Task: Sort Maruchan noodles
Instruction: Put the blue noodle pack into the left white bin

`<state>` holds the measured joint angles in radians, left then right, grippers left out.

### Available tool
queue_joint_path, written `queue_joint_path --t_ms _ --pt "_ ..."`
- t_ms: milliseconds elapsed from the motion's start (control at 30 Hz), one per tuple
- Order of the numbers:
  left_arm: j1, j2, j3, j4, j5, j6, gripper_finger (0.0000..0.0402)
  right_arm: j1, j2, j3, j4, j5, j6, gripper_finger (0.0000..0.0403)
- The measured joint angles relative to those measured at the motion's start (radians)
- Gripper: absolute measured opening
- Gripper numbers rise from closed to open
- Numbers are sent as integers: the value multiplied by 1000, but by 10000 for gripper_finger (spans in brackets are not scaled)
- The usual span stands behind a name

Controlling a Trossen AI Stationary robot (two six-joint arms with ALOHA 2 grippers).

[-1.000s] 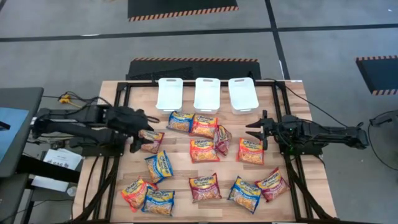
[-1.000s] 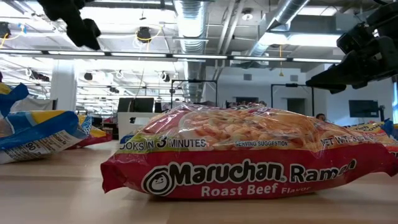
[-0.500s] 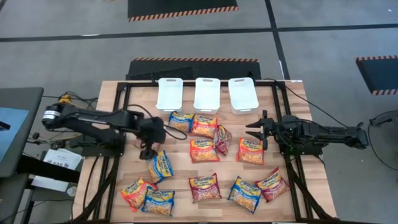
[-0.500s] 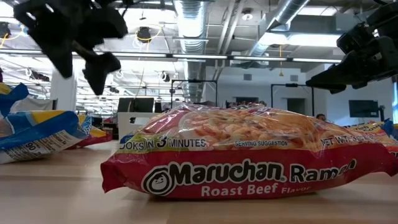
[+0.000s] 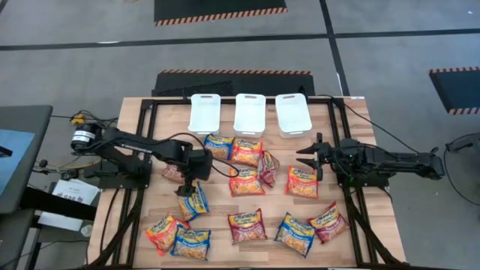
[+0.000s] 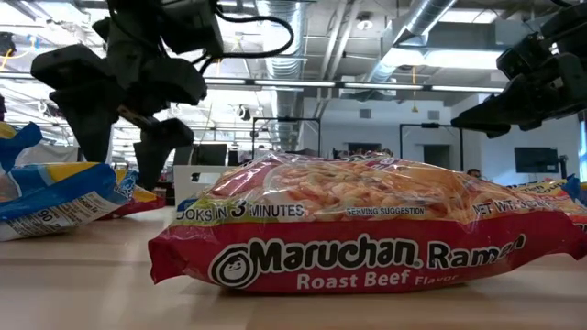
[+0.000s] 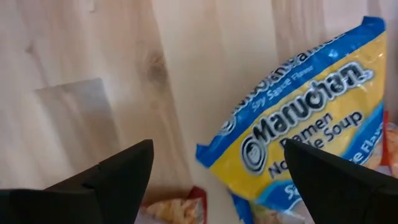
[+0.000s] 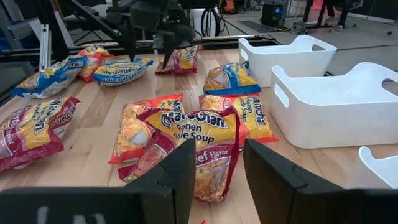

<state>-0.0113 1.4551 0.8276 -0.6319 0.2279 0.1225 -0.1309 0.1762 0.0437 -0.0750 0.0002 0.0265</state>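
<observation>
Now: left gripper [image 7: 214,171] jaws wide, empty (above blue packet [image 7: 305,140]) | right gripper [image 8: 214,165] parted, empty.

Noodle packets [image 5: 247,182]: yellow labels; blue, orange-red, dark red kinds. Near packet [image 6: 353,227]: red, white lettering. Trays [image 5: 250,113]: plain white. Table [image 5: 220,217]: pale wood grain. Floor mats [image 5: 217,10]: black, orange-striped edges.

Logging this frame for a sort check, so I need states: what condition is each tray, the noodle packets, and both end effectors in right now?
Left tray: empty.
Middle tray: empty.
Right tray: empty.
Noodle packets: all loose on the table, none in a tray.
Blue packet: flat on the table, ungrasped.
Left end effector: open, empty, above the blue packet.
Right end effector: open, empty, beside the packets.
</observation>
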Motion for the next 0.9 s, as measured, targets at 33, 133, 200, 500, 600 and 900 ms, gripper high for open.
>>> queue_joint_path --t_ms 33,133,200,500,600,900 --pt "0 9 0 5 13 1 348 0 0 0 0 0 0 159" --pt "0 40 0 2 57 -5 348 0 0 0 0 0 0 159" --pt "0 62 0 1 81 -11 348 0 0 0 0 0 0 159" --pt "0 137 0 21 159 -40 348 0 0 0 0 0 0 159" --pt "0 136 0 24 160 -49 337 0 0 0 0 0 0 159" --pt "-1 135 0 39 200 -53 204 0 0 0 0 0 0 159"
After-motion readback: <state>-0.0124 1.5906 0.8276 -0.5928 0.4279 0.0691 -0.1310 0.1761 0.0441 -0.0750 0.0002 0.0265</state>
